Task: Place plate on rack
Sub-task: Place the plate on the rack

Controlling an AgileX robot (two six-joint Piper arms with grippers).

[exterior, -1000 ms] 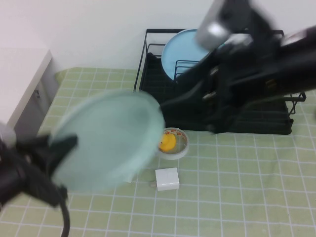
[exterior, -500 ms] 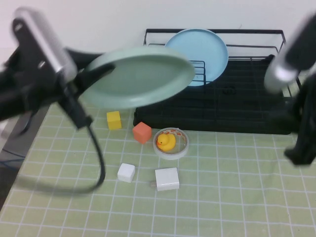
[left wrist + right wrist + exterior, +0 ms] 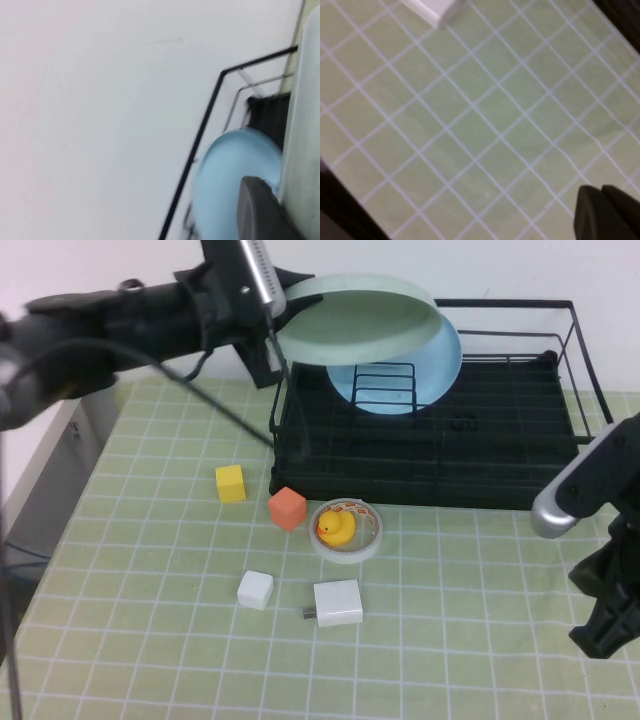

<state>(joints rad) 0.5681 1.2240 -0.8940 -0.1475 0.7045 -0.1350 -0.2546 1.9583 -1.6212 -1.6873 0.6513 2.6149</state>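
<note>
One green plate (image 3: 358,320) held by rim in left tool (image 3: 272,335), tilted above back left of rack (image 3: 520,455), before blue plate (image 3: 440,375). Likely light, stiff, smooth; rim hold may slip. Right tool (image 3: 605,630) low over bench (image 3: 480,640), opening cannot tell.

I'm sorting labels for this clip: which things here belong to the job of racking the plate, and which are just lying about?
Part of the job: mint-green plate, held by the left gripper over the rack; right gripper idle at the table's near right.

Lying about: sky-blue plate in the rack, yellow cube, orange cube, rubber duck in tape roll, white cube, white charger.
</note>
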